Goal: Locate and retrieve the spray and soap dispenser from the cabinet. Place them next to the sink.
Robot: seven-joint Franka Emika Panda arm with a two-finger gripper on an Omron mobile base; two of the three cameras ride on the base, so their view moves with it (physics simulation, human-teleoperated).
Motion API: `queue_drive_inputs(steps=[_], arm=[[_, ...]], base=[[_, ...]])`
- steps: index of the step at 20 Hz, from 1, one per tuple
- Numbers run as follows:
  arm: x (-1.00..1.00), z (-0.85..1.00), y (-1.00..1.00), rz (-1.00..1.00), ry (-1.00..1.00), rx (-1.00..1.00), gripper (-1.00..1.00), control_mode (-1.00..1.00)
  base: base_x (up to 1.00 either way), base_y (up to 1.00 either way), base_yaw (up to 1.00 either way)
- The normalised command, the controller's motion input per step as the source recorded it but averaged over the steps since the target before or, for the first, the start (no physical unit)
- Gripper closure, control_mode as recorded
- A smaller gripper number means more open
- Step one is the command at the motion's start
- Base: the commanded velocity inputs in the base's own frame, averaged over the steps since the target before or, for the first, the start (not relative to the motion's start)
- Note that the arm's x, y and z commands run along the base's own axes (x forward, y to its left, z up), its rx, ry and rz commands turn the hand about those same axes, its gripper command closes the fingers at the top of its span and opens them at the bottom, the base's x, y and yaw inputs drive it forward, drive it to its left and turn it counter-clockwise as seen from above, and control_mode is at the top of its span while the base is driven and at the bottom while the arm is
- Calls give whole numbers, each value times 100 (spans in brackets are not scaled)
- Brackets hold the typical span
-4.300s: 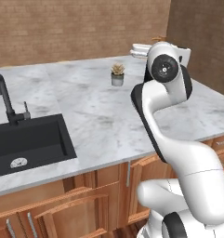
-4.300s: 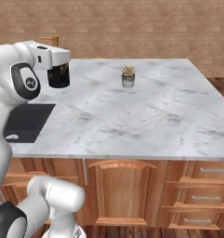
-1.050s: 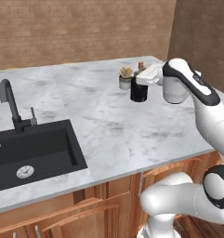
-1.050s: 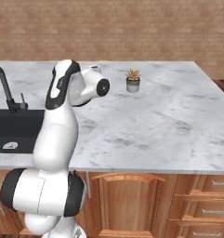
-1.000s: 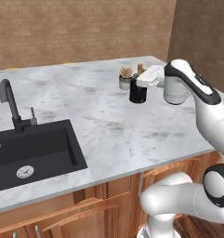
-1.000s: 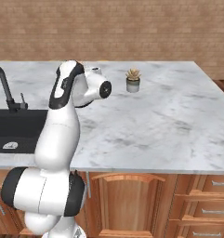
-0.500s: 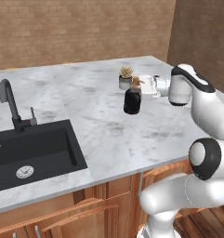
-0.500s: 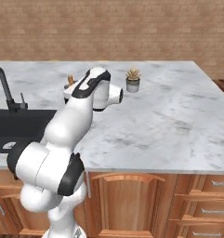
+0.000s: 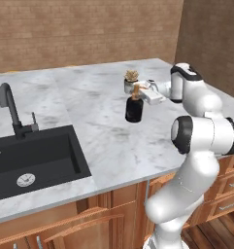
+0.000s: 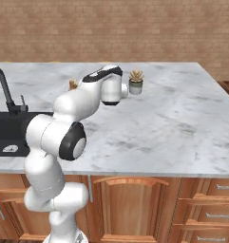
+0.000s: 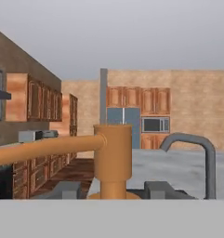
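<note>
The jaws grip the soap dispenser (image 9: pixel 134 108) by its pump neck, carrying it over the desk (image 9: pixel 108 141); next, toward nine o'clock beside the sink (image 9: pixel 36 155).

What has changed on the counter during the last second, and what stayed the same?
The gripper, still shut on the soap dispenser, carried it away from the small potted plant, lower and toward the sink. The plant, the faucet and the sink stayed in place.

I see the sink (image 9: pixel 36 155) lower left in the bench (image 9: pixel 113 141), soap dispenser (image 9: pixel 134 108) centre frame, small plant (image 9: pixel 131 80) just behind it, faucet (image 9: pixel 10 109) left edge
</note>
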Motion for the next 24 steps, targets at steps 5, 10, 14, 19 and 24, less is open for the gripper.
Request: queue_drive_inputs(steps=[5, 10, 14, 19, 24], arm=[[9, -23, 17, 25, 0, 0, 100, -100], [13, -15, 28, 21, 0, 4, 100, -100], [13, -13, 23, 13, -2, 1, 100, -100], [20, -13, 20, 0, -1, 0, 100, -100], [0, -23, 36, -1, 1, 0, 100, -100]], base=[[0, 0, 0], [0, 0, 0], [0, 0, 0], [0, 0, 0], [0, 0, 0]])
